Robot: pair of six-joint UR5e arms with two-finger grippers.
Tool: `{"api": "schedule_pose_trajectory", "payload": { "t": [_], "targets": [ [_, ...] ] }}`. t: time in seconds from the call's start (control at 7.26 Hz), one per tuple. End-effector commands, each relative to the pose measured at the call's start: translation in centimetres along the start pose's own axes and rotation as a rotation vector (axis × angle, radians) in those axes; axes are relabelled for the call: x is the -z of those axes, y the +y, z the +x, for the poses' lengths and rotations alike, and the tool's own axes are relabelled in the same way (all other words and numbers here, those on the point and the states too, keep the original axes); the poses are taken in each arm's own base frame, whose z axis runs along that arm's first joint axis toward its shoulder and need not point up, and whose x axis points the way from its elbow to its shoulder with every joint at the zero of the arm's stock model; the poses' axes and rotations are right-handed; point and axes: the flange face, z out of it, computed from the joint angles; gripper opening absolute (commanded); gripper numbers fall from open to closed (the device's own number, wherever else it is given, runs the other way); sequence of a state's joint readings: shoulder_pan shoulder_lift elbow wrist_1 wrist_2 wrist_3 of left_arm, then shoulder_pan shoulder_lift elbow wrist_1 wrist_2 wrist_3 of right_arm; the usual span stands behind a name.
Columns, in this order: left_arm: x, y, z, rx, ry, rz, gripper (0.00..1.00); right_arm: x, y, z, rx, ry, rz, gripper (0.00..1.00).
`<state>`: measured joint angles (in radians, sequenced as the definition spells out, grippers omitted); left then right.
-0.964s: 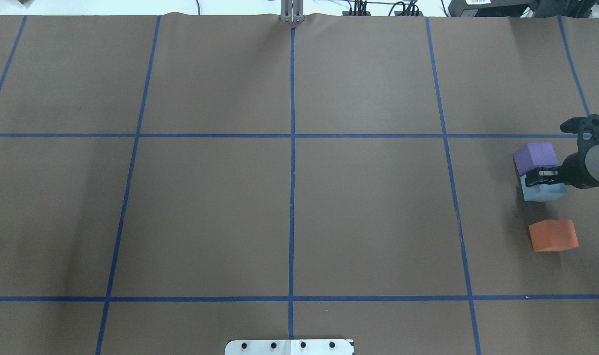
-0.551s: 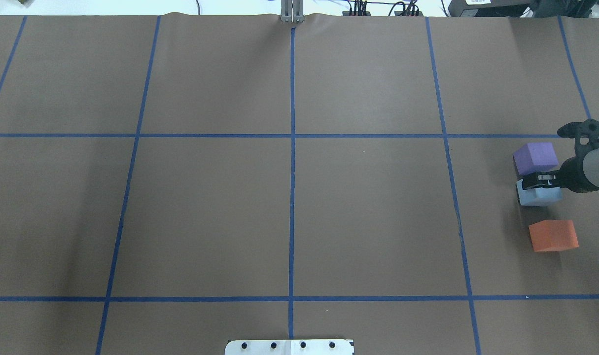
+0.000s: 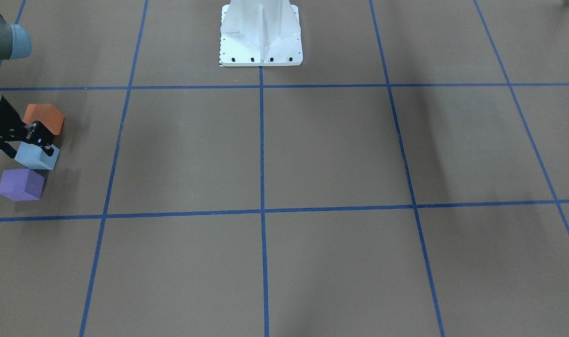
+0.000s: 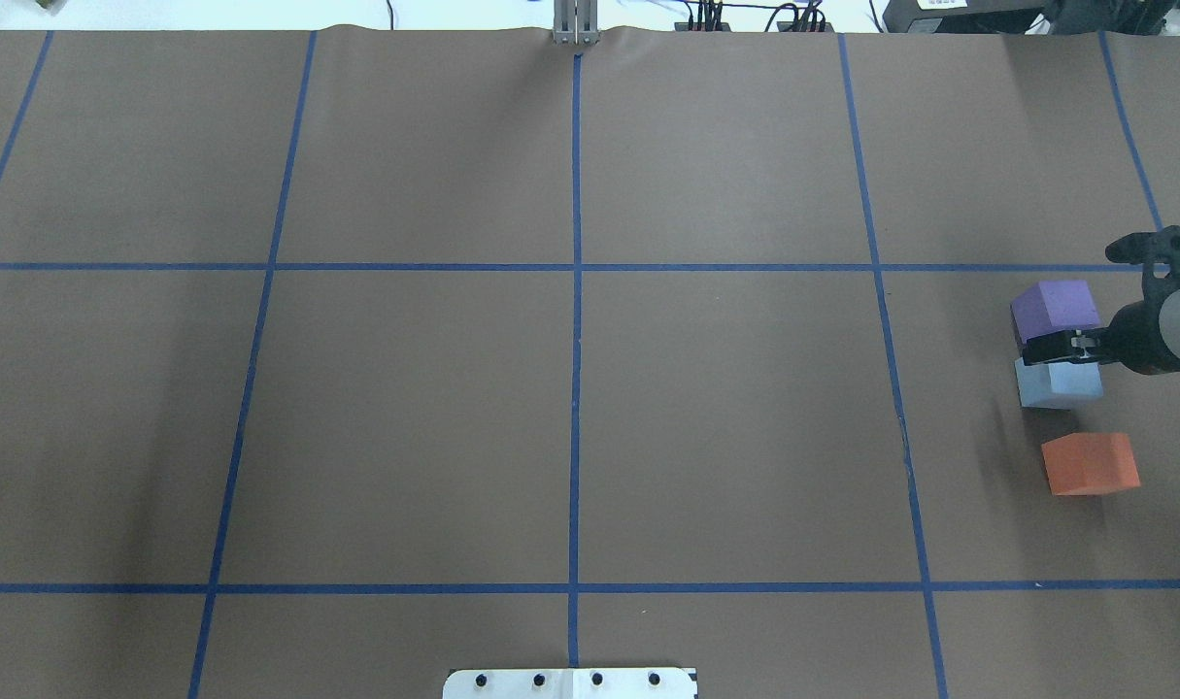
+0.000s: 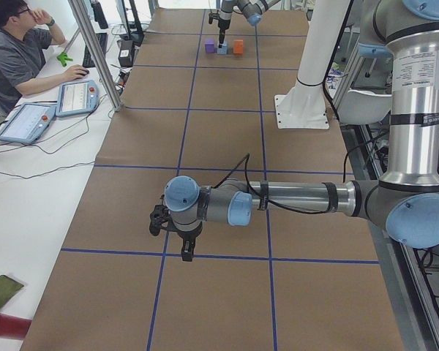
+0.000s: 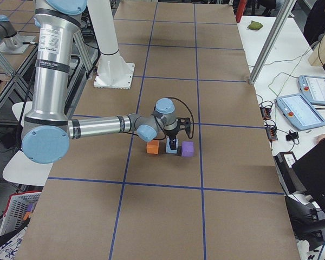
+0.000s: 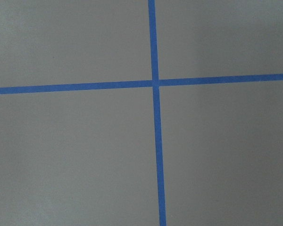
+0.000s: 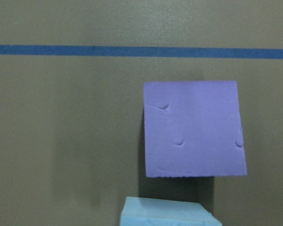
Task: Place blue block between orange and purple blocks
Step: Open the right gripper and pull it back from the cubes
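At the far right of the desk (image 4: 725, 417) in my overhead view, three foam cubes sit in a short row. From farthest to nearest the robot they are the purple block (image 4: 1058, 305), the blue block (image 4: 1061, 386) and the orange block (image 4: 1090, 464). My right end effector (image 4: 1061, 346) points straight down over the blue block, with a finger on either side of its top. It has let go of the block. The block looks to be resting flat on the desk. It sits just beside the purple block, with a wider gap to the orange, so I judge the placement essentially made, if off-centre. My right wrist camera shows the purple block's dimpled top and a sliver of blue below it. My left end effector (image 5: 186, 252) hangs raised over the tape grid, well apart from the blocks and out of the way; I cannot tell its finger state. Brown paper covers the desk, gridded with blue tape lines (image 4: 576, 388). An operator (image 5: 14, 51) sits at a side bench with tablets (image 5: 77, 96)
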<state>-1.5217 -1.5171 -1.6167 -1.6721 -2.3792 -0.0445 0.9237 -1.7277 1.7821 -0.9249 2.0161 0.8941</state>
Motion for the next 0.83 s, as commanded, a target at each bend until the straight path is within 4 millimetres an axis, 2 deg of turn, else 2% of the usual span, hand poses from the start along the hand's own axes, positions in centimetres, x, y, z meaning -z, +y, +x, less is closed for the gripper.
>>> {"api": "schedule_pose_trajectory", "payload": {
  "t": [0.0,0.14,0.28,0.41,0.55,0.69],
  "targets": [
    [0.0,0.1,0.0,0.001,0.0,-0.001,1.0,6.1,-1.8,-1.9,-0.041,0.049,-0.048,1.0],
    [0.0,0.0,0.0,0.0,0.0,0.0,1.0,7.9,-3.6,-1.6,0.056,0.07,-0.048,1.0],
    [0.0,0.1,-0.1,-0.001,0.0,0.001,1.0,8.2,-4.4,2.1,0.136,0.081,-0.084,1.0],
    [0.0,0.1,-0.1,-0.002,0.0,0.002,1.0,8.9,-5.3,7.7,0.167,0.042,-0.109,1.0],
    [0.0,0.1,-0.1,-0.001,0.0,0.001,1.0,10.1,-5.4,14.5,0.198,-0.005,-0.119,1.0],
    [-0.7,0.8,-0.9,0.017,-0.001,-0.016,1.0,12.4,-5.2,19.0,0.166,-0.004,-0.091,1.0]
  ]
}}
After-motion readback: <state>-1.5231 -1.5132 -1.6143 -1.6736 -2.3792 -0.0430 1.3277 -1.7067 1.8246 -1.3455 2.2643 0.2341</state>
